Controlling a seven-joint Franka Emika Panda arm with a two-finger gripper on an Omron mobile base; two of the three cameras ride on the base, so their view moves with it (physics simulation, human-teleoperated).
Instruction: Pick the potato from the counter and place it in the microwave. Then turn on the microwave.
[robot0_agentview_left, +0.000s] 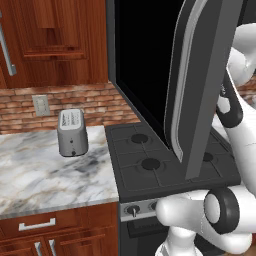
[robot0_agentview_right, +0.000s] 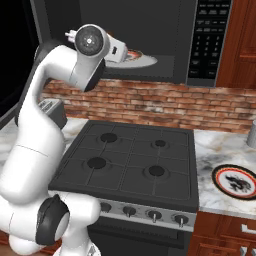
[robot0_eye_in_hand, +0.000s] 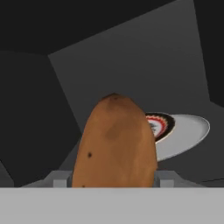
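A brown potato stands upright between the fingers of my gripper, which is shut on it. The arm reaches up into the open microwave above the stove, and the hand is inside the dark cavity. Behind the potato, a white plate with a red-and-black pattern lies on the cavity floor; its rim also shows from the right base view as the plate. The microwave door with its curved silver handle stands swung open. The marble counter lies to the left of the stove.
A silver toaster stands on the counter by the brick wall. The black gas stovetop lies under the microwave. A patterned plate rests on the right counter stretch. The open door juts out over the burners.
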